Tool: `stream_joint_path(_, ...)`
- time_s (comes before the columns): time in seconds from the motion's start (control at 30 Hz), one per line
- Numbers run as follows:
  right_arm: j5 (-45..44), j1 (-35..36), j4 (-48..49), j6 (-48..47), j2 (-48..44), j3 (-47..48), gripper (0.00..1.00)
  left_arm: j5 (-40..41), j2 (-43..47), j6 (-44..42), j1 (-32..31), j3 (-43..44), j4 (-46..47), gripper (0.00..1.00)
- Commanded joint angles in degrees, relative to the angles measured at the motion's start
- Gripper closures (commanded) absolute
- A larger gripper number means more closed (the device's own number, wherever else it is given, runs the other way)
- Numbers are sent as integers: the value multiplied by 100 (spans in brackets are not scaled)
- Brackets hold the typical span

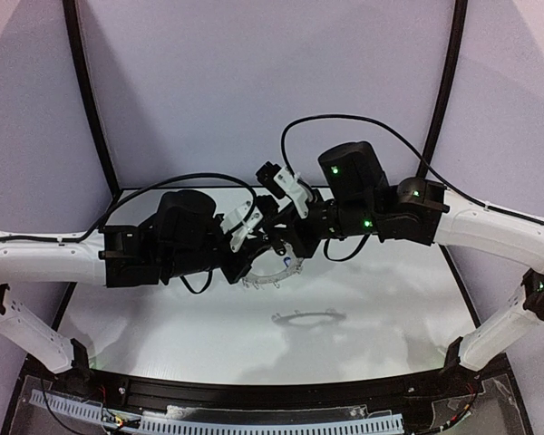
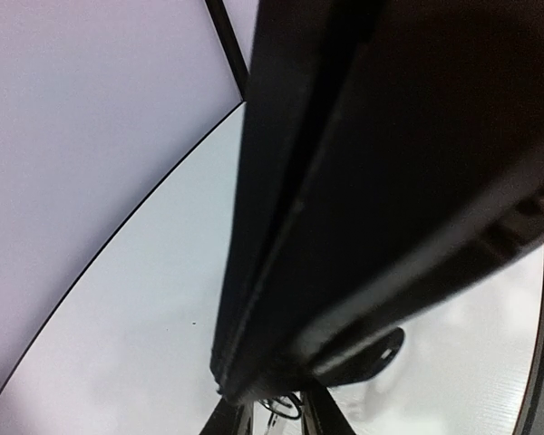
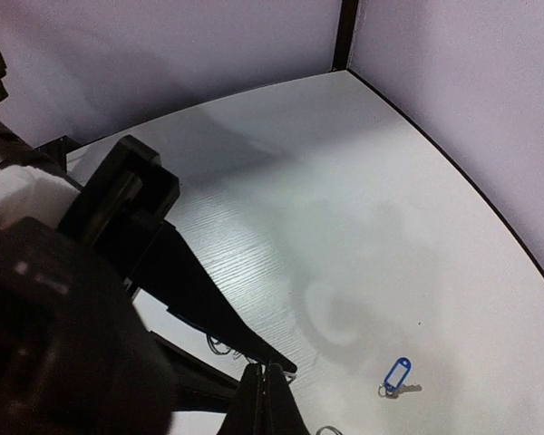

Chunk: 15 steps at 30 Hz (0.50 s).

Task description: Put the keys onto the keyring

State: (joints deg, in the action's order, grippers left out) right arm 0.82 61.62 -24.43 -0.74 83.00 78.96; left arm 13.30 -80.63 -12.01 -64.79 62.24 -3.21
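Note:
The keyring [image 1: 272, 274], a pale ring with silver wire loops, hangs above the table in the middle. My left gripper [image 1: 252, 254] is shut on its rim; in the left wrist view only the fingertips [image 2: 227, 421] show, with wire loops [image 2: 286, 405] between them. My right gripper [image 1: 283, 246] meets it from the right. In the right wrist view its fingers [image 3: 270, 381] are pressed together right at the loops [image 3: 219, 344]; what they pinch is hidden. The key with the blue tag [image 3: 397, 373] lies on the table, apart. The black-headed key is at my right gripper's fingers.
The right arm's black body [image 2: 390, 163] fills most of the left wrist view. The ring's shadow [image 1: 308, 317] falls on the white table in front of the grippers. A small wire ring [image 3: 326, 431] shows at the bottom edge. Walls close the table's back and sides.

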Motion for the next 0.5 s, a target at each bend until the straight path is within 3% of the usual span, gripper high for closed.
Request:
stream_joint_path(0.0,151,87,263,25,-174,88,100,135,20,-38,-9,146,90,79)
stream_joint_path(0.2,141,102,209,-37,-157,112,100,87,51,-50,-7,148,89,84)
stream_joint_path(0.33,63,113,161,-67,-151,130,100,119,80,-43,-8,139,42,98)
stream_joint_path(0.47,-192,113,86,-115,-160,149,100,95,153,-47,-7,84,-34,99)
